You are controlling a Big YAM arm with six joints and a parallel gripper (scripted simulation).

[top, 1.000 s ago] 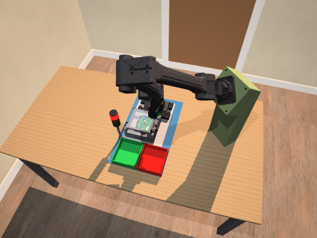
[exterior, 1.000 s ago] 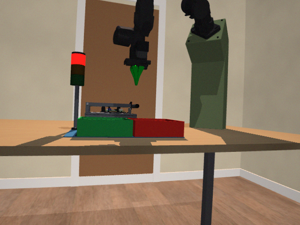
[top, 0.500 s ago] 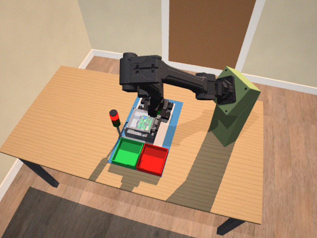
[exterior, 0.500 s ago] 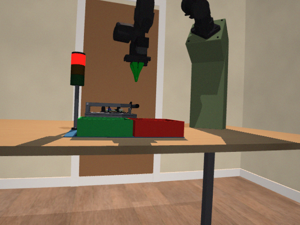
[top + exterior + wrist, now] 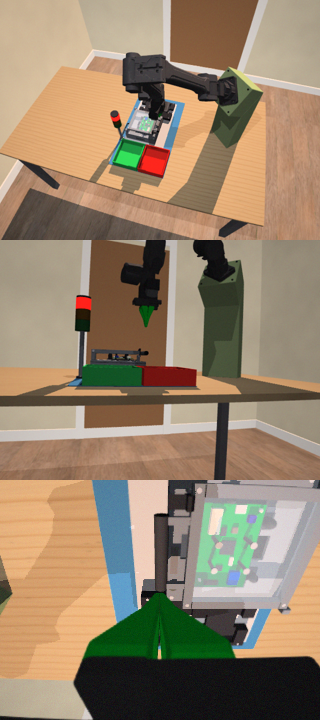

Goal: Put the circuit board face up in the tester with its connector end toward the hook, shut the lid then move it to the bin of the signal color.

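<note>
The green circuit board (image 5: 145,123) (image 5: 230,545) lies face up in the tester (image 5: 140,136) (image 5: 117,361) under the shut see-through lid (image 5: 192,550). The lid's black handle (image 5: 160,550) runs along its edge. The signal tower (image 5: 115,117) (image 5: 83,303) beside the tester shows red. My gripper (image 5: 146,323) (image 5: 159,600) has green fingers; it is shut and empty. It hangs high above the tester, over the far end of the handle. The green bin (image 5: 128,153) (image 5: 111,375) and the red bin (image 5: 153,161) (image 5: 168,376) stand side by side in front of the tester, both empty.
The tray (image 5: 170,109) lies behind the tester, mostly hidden by my arm. All stand on a blue bench mat (image 5: 178,121) (image 5: 112,540). The arm's green pedestal (image 5: 236,108) (image 5: 222,325) stands at the table's right.
</note>
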